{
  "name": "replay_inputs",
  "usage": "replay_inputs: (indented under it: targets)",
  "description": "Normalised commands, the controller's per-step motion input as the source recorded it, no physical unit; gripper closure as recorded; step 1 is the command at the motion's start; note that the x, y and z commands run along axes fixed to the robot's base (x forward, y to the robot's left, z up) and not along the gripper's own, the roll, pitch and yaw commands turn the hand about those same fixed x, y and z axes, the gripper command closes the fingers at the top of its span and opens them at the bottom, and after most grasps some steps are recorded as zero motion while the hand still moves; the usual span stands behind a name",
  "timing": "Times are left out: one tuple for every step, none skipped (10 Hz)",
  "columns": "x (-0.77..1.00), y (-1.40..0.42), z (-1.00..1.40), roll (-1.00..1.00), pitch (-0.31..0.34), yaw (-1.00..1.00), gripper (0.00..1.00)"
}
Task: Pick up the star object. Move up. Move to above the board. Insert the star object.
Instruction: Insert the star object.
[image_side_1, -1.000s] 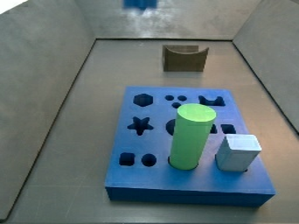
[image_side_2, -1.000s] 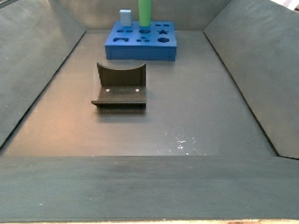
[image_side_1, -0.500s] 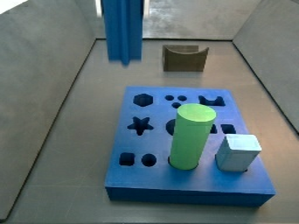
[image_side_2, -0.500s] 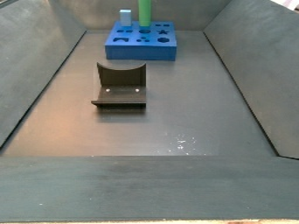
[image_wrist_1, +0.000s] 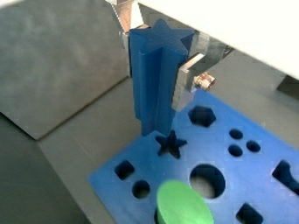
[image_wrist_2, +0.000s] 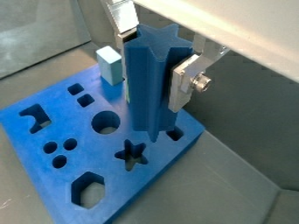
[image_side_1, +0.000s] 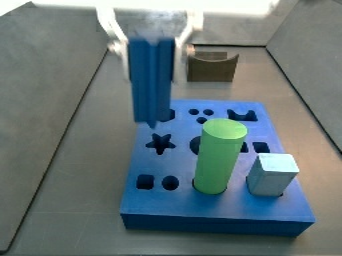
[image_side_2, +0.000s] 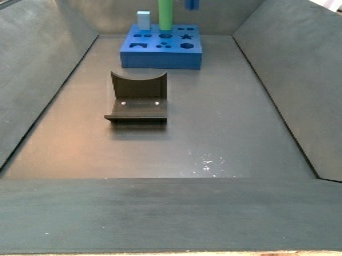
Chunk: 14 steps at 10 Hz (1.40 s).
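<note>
My gripper (image_side_1: 151, 45) is shut on the star object (image_side_1: 150, 80), a tall blue ridged prism held upright. Its lower end hangs just above the board (image_side_1: 214, 205), close over the star-shaped hole (image_side_1: 160, 143). In both wrist views the silver fingers (image_wrist_1: 187, 77) (image_wrist_2: 183, 83) clamp the prism (image_wrist_1: 155, 83) (image_wrist_2: 146, 87) on two sides, with the star hole (image_wrist_1: 172, 143) (image_wrist_2: 132, 155) right below it. In a side view the board (image_side_2: 163, 50) lies at the far end of the floor.
A green cylinder (image_side_1: 218, 155) and a pale block (image_side_1: 271, 173) stand in the board right of the star hole. The dark fixture (image_side_1: 211, 65) (image_side_2: 136, 97) stands on the floor beyond the board. Grey walls enclose the floor.
The gripper with the star object has come in from the far upper left and moved down and nearer, to just over the board's star hole.
</note>
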Motion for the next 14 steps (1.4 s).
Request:
replay_inputs:
  targets:
    - [0.39, 0.0, -0.86, 0.2, -0.001, 0.01, 1.0]
    - [0.3, 0.0, -0.79, 0.24, 0.0, 0.01, 1.0]
    - [0.16, 0.0, -0.74, 0.29, 0.0, 0.0, 1.0]
    - [0.04, 0.0, -0.74, 0.31, 0.0, 0.0, 1.0]
    - [-0.07, 0.0, -0.64, 0.35, -0.046, 0.07, 1.0]
    - [0.0, 0.02, -0.15, 0.12, 0.011, 0.0, 1.0]
    - [0.0, 0.07, -0.1, 0.08, 0.05, -0.04, 1.0]
    - [0.0, 0.08, -0.19, 0.01, 0.0, -0.15, 1.0]
    - [0.0, 0.15, -0.17, 0.0, 0.017, -0.29, 1.0]
    - [0.0, 0.14, -0.15, 0.0, 0.017, -0.31, 1.0]
    - [0.0, 0.12, -0.15, 0.0, 0.0, -0.31, 1.0]
    - [0.0, 0.06, -0.2, 0.0, 0.0, -0.33, 1.0]
    - [0.0, 0.0, -0.38, -0.07, 0.0, -0.33, 1.0]
    - [0.0, 0.0, -0.51, -0.14, -0.036, -0.43, 1.0]
